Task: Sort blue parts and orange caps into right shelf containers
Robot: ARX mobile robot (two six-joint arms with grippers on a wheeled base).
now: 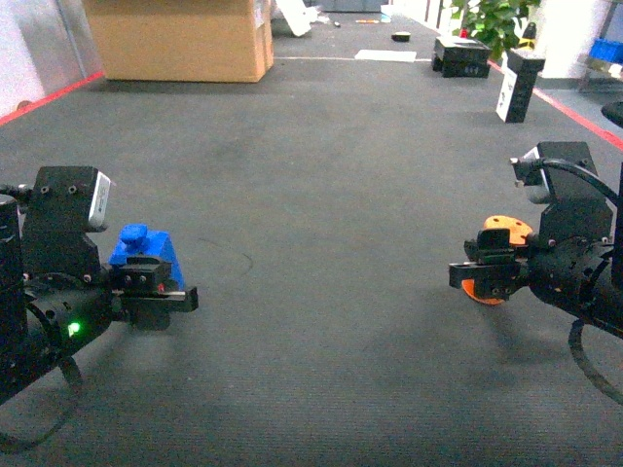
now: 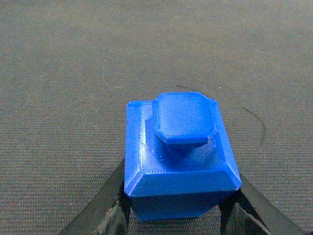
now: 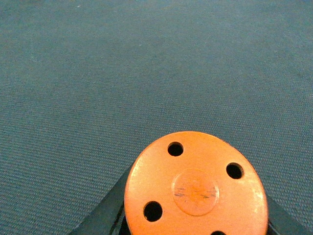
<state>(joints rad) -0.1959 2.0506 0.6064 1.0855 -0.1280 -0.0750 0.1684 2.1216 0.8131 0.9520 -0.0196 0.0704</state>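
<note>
Blue part (image 1: 144, 249) was found clamped in the left gripper (image 1: 154, 284) and orange cap (image 1: 498, 255) in the right gripper (image 1: 485, 276), both carried above grey carpet (image 1: 321, 195), judged light, rigid plastic, best held by flat sides and rim.

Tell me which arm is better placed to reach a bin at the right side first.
Probably right: the right gripper with the orange cap is on that side; no bin visible.

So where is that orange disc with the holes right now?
The orange cap is clamped in the right gripper, low on the right of the head view, held above the dark carpet; the right wrist view shows it close up.
</note>
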